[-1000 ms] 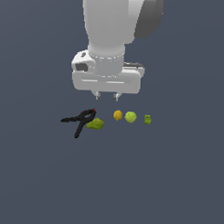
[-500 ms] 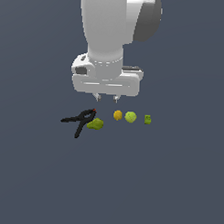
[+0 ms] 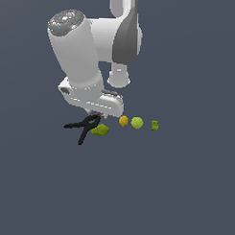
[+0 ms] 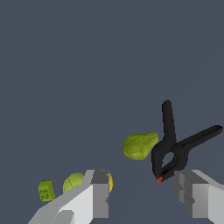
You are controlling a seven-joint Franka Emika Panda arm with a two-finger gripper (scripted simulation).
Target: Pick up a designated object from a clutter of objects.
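a flat, uniform slate-blue floor [image 3: 184,189] fills the background of both views. on it, in the exterior view, a short row of small items lies beneath the white franka arm [image 3: 81,56]. the black spring clamp [image 3: 83,126] sits at the exterior view's left end of the row, its two long handles splayed away from the other items and its tiny red tip [image 4: 159,178] pointing toward the arm's hand. a lumpy olive-green piece [image 3: 100,130] lies just beside the clamp's head, touching it or nearly so; the views do not settle which. farther toward the exterior view's right follow an orange ball [image 3: 123,121], a lime-green ball [image 3: 137,122] and, a little apart, a small green block [image 3: 154,125]. the gripper [image 4: 142,192] hangs low over the clamp's head end, its fingers spread wide and holding nothing. in the wrist view the red tip lies in the gap close to one finger [image 4: 189,192], while the other finger [image 4: 100,194] partly covers the orange ball.
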